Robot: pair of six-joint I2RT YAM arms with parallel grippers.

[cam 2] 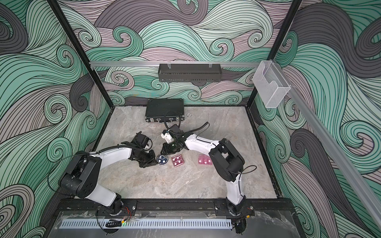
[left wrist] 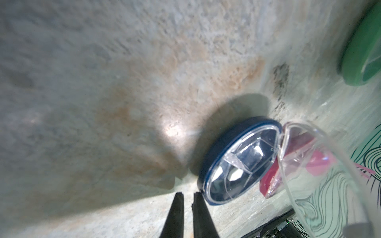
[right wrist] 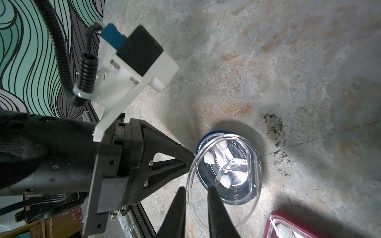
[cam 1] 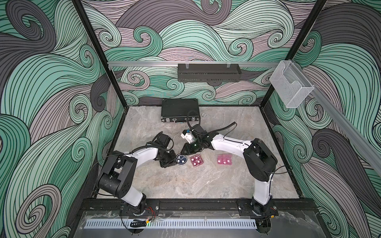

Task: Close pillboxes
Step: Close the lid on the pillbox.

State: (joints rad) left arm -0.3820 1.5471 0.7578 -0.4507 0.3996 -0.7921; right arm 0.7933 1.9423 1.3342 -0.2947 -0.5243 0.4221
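The round dark blue pillbox [cam 1: 181, 160] is sitting near the middle of the surface [cam 1: 206, 181], right between the two arms, with its clear lid [right wrist: 194, 206] standing raised off the base and white pills showing in the compartments. In the right wrist view the right fingers [right wrist: 216, 206] are reaching in astride the lid's rim, nearly closed, and appear to be pinching it. The left fingers [left wrist: 176, 212] are closed on nothing, with their tips resting just beside the blue rim on the side away from the lid.

Being round, the box is offering no long axis. What seems to matter is the hinge line, and the lid is leaning toward the right fingers, so that arm is the one placed to swing it down while the left one is bracing the base.

Just beside the box, the square dark pink pillbox [cam 1: 196, 161] is lying shut close to the lid's swing and is looking like the likeliest thing to be bumped. The rectangular light pink pillbox [cam 1: 224, 159] is lying farther along. The green pillbox [left wrist: 362, 51] is showing only in the left wrist view. The black briefcase [cam 1: 179, 110] is sitting well apart at the back
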